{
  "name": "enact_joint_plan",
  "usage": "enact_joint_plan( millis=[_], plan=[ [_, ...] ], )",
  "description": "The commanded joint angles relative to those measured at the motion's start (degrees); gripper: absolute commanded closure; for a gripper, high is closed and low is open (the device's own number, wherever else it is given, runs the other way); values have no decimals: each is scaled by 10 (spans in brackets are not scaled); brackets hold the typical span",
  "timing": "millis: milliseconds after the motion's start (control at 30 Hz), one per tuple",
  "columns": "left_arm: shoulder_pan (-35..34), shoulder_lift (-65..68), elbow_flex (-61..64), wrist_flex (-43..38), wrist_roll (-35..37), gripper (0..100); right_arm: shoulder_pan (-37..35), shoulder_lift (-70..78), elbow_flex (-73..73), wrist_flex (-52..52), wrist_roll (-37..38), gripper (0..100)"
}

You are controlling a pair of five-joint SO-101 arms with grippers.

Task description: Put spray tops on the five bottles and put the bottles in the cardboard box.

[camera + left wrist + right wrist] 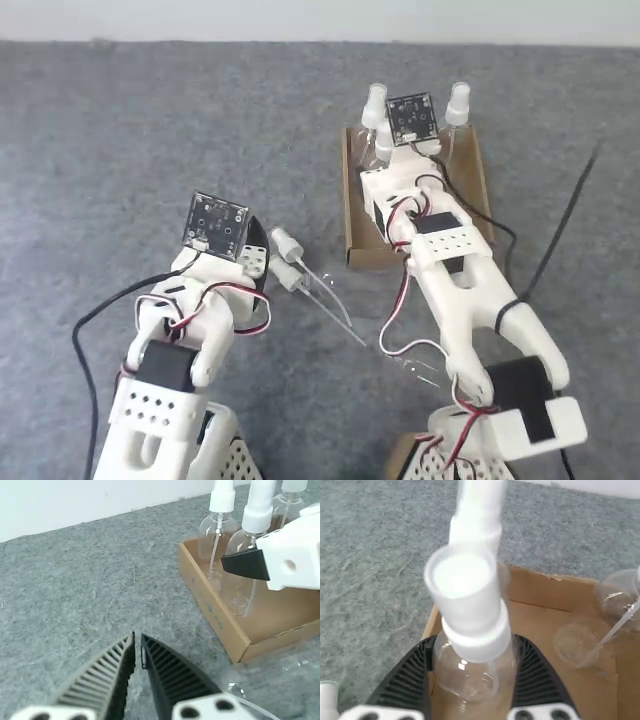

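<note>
Grey carpet [150, 130] underlies everything. Cardboard box [470, 190] holds two capped bottles [458, 105], upright. Right gripper [472, 652] is clamped on a third bottle [470, 677] below its spray top [470, 580], at the box's corner. Left gripper [138, 647] hangs over the carpet, jaws nearly touching, empty. The high view adds two loose spray tops [286, 243] lying between the arms.

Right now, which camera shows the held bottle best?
The right wrist view: the bottle is close up in the right gripper. The left wrist view shows its side in the cardboard box; the high view, mostly its spray top.
</note>
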Motion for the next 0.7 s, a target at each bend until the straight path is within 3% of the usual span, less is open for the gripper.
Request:
enact_joint_plan(
  millis=[0, 667],
  plan=[
    [-4, 3, -5, -12, 8, 988, 4, -1, -7, -15, 6, 993],
    [-7, 3, -6, -12, 5, 988, 0, -2, 18, -9, 9, 991]
  ],
)
